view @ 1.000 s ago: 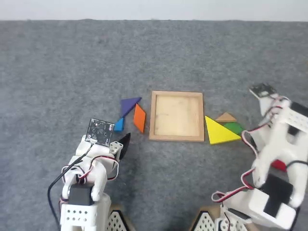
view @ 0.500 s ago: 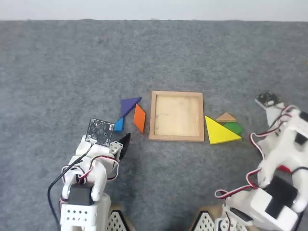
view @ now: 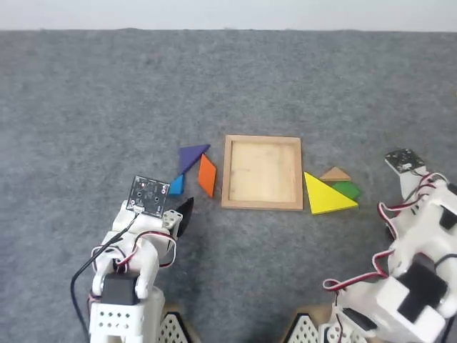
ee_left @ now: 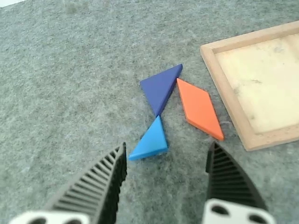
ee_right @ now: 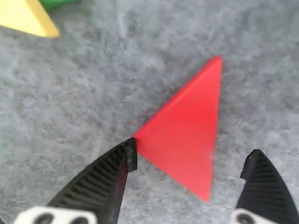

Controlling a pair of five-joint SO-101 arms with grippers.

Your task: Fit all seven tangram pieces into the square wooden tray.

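Both arms hang over loose pieces, and the tray waits beyond.

Nearest me, the right gripper [ee_right: 193, 151] hangs spread wide over the red triangle [ee_right: 187, 135], with one jaw at a corner and the other past the far edge. I reckon that if it closes on that slant, the thin piece could twist or skid out, or a fingertip could snag the nap. The left gripper [ee_left: 168, 147], also spread, hovers near the blue triangle [ee_left: 152, 142]. Beyond it lie the purple triangle [ee_left: 161, 86] and the orange parallelogram [ee_left: 200, 108]. The wooden tray [view: 261, 204] sits mid-table with all seven pieces outside it. The yellow triangle [view: 325, 195], green piece [view: 348, 189] and tan triangle [view: 335, 174] lie beside it. Grey felt [view: 107, 93] runs back to a pale wall [view: 228, 14].
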